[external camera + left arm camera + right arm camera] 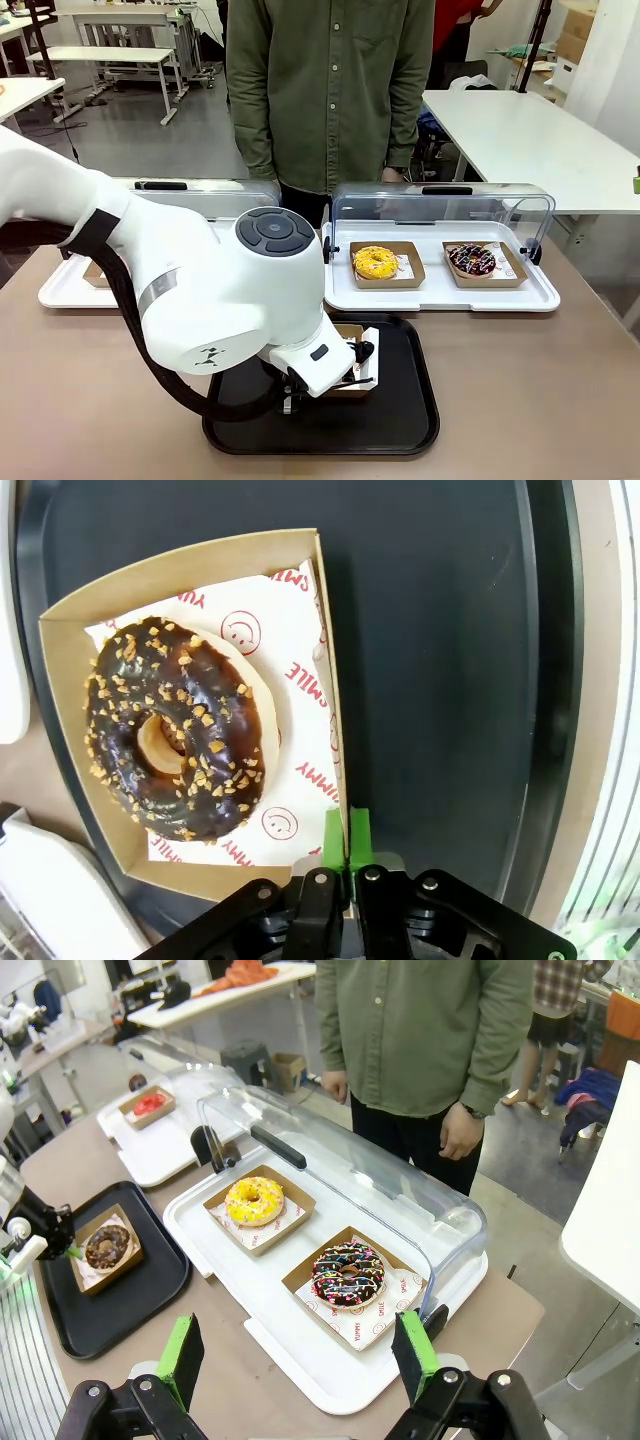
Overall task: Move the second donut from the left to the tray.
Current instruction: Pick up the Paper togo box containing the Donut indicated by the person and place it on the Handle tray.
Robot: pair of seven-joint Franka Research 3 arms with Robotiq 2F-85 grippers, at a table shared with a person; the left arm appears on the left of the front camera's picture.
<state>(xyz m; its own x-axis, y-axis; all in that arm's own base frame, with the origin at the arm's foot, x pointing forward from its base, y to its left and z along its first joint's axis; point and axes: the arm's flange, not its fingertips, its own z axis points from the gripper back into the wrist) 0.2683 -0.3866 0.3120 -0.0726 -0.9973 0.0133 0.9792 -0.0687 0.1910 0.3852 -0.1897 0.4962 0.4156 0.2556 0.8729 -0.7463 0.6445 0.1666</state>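
A chocolate-glazed ring donut (175, 730) with light specks lies in its square brown cardboard holder (190, 570). The holder rests on the black tray (440, 680). My left gripper (346, 825) is shut on the holder's thin side wall, green pads pressed against the card. The right wrist view has the same donut (105, 1247) on the tray (120, 1310) at the left, with the left gripper (55, 1242) beside it. From the front, my left arm covers most of the holder (352, 333) on the tray (400, 420). My right gripper (298, 1360) hangs open above the table, holding nothing.
A white display tray (440, 297) with its clear lid raised holds a yellow donut (375, 262) and a sprinkled dark donut (471, 260). A second white tray (60, 290) at the left holds a red donut (148, 1104). A person (330, 90) stands at the far edge.
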